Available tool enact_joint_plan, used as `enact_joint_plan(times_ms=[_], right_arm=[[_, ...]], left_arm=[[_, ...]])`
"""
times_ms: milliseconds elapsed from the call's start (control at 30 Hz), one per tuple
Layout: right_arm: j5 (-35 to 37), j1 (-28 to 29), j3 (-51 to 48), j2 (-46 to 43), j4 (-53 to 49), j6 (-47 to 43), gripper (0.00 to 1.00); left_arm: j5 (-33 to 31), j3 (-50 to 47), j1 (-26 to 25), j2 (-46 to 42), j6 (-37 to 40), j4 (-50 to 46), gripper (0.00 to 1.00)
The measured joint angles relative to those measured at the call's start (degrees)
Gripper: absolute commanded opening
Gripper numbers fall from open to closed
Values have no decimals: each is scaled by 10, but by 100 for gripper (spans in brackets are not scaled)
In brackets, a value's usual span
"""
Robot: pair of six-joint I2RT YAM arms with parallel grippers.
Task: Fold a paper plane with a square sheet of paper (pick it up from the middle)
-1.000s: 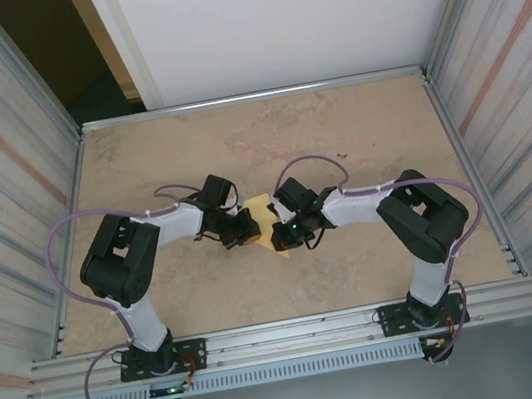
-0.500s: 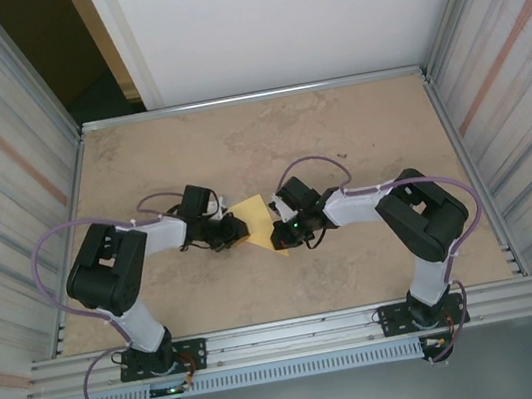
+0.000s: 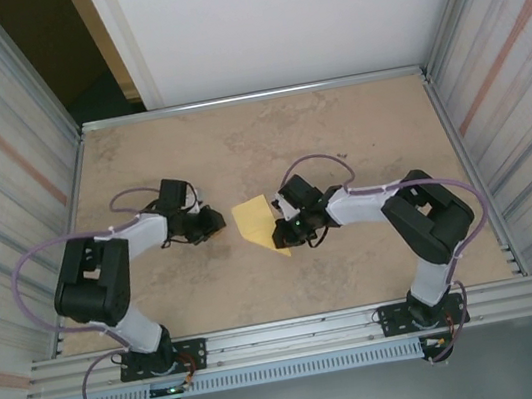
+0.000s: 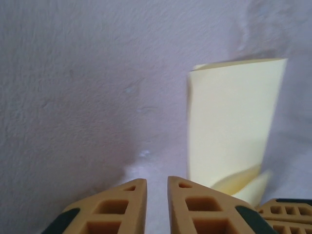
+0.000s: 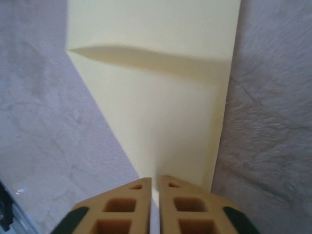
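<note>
The sheet of paper [image 3: 252,220] lies on the table, pale yellow and partly folded, with a diagonal flap and a pointed near tip. In the right wrist view the paper [image 5: 165,112] stretches ahead of my right gripper [image 5: 154,179], which is shut with its tips resting on the paper's near part. From above, my right gripper [image 3: 279,237] sits on the paper's right edge. My left gripper [image 3: 218,218] stands apart, left of the paper, open by a narrow gap and empty. In the left wrist view the left gripper [image 4: 157,181] is above bare table, with the paper [image 4: 229,122] ahead to the right.
The tan table [image 3: 337,138] is framed by a metal rail and corrugated side walls [image 3: 3,201]. A white back wall rises beyond the far edge. One finger of the right gripper [image 4: 287,210] shows at the bottom right of the left wrist view.
My left gripper has let go of the paper and pulled back to the left, its arm folding away. The paper now lies flatter. The right gripper has stayed on the paper.
</note>
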Motion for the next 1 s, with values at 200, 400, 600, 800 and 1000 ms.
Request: enact_joint_plan(times_ms=[200,400,600,800,1000], right_arm=[[37,0,-9,-83,62,62,36],[66,-1,-36,-90,89,109,29],[74,0,-37,-77,95,118,28],[123,23,-53,-123,90,98,33],[126,75,-16,-99,78,59,31]], left_arm=[[12,-56,-16,-97,-48,51,32],[29,-120,-55,-104,-136,125,36],[35,-128,-72,-90,-182,171,32],[37,-128,-87,-72,-195,186,33],[25,-128,-88,-70,-204,185,33]])
